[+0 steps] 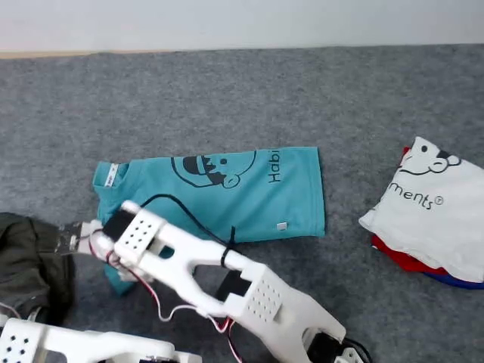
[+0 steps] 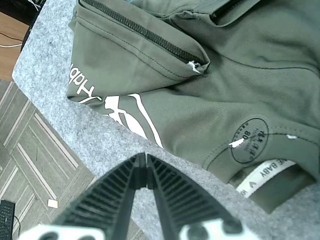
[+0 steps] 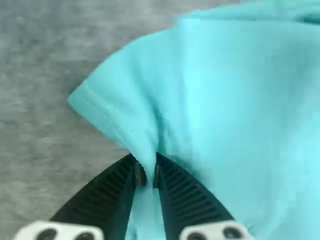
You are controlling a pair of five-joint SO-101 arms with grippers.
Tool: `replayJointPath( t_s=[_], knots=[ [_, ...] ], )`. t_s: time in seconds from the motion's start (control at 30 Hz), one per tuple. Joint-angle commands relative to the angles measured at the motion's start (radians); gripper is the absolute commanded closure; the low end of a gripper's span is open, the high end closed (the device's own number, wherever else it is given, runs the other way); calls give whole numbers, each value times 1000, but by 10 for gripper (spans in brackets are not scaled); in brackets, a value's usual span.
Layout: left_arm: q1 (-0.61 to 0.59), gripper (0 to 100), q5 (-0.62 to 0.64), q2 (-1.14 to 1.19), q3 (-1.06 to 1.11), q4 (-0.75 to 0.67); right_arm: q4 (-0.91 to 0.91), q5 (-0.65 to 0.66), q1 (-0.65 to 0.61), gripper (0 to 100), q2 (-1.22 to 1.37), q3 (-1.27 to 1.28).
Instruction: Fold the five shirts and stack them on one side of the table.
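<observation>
An arm (image 1: 189, 261) hides the near left corner of the teal shirt (image 1: 249, 198).

We see a desk (image 1: 227, 91) covered in grey felt, with a pale wall (image 1: 227, 23) behind it. Past the desk's edge, we look down on a striped plank floor (image 2: 30, 165), where a small pale scrap (image 2: 52, 202) lies.

We see the teal shirt (image 1: 249, 189) as soft, matt knitted cloth with fine stitching along its hem. The olive shirt (image 2: 250, 85) is a smoother matt cloth, and its white print looks flat. The surface (image 1: 302, 91) is grey felt, rough and fibrous. The fingers (image 3: 110, 195) of the right gripper (image 3: 146, 172) are black ribbed plastic, matt. The right arm (image 1: 257, 299) has white plastic shells with a slight gloss. The floor (image 2: 30, 165) looks like wood planks.
</observation>
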Motion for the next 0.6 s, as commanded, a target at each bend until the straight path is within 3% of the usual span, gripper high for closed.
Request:
replayJointPath(
  t_s=[0.0,0.3,0.57],
  knots=[
    [6,993,-6,-9,-7,-21,24,41,58,988,-5,-126],
    [6,992,-6,-9,-7,-20,18,132,133,988,-4,-232],
    [6,992,-6,-9,-7,-18,58,141,117,988,-13,-258]
  ],
)
